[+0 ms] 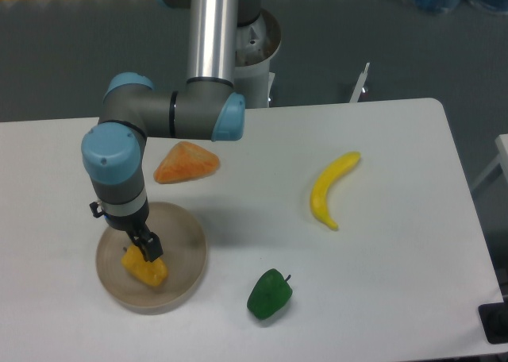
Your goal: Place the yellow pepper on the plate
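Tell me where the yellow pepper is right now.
The yellow pepper is on the plate at the table's front left, below the open gripper, left of the green pepper.

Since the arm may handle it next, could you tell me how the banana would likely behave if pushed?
The banana looks like a rigid, glossy toy, so it is probably stiff and somewhat slippery. Lying flat on its curve, it would likely pivot or slide across the table rather than roll.

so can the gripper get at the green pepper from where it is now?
Probably yes: the green pepper lies alone on open table, nothing over it. But the gripper is above the yellow pepper.
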Action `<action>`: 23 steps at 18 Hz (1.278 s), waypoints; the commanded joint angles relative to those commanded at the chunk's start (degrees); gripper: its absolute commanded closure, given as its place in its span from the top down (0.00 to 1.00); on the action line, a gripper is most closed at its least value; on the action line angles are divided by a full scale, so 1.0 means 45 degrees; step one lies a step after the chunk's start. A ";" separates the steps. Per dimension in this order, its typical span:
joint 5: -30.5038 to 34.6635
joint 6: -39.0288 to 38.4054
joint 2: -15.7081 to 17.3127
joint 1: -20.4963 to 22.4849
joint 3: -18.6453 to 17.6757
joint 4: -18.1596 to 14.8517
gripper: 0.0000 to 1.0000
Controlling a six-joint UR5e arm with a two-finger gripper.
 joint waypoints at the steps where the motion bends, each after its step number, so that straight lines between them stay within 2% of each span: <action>1: 0.0818 0.0098 0.0273 0.0663 -0.0019 -0.0019 1.00; 2: 0.1291 0.0660 0.0334 0.1308 0.0000 -0.0097 1.00; 7: 0.1335 0.3880 0.0472 0.3769 -0.0020 -0.0272 1.00; 12: 0.0849 0.6735 0.0413 0.5511 -0.0176 -0.0449 1.00; 16: 0.0124 0.7538 0.0120 0.6177 -0.0332 -0.0429 1.00; 23: 0.0084 0.8593 -0.0036 0.6470 -0.0293 -0.0430 1.00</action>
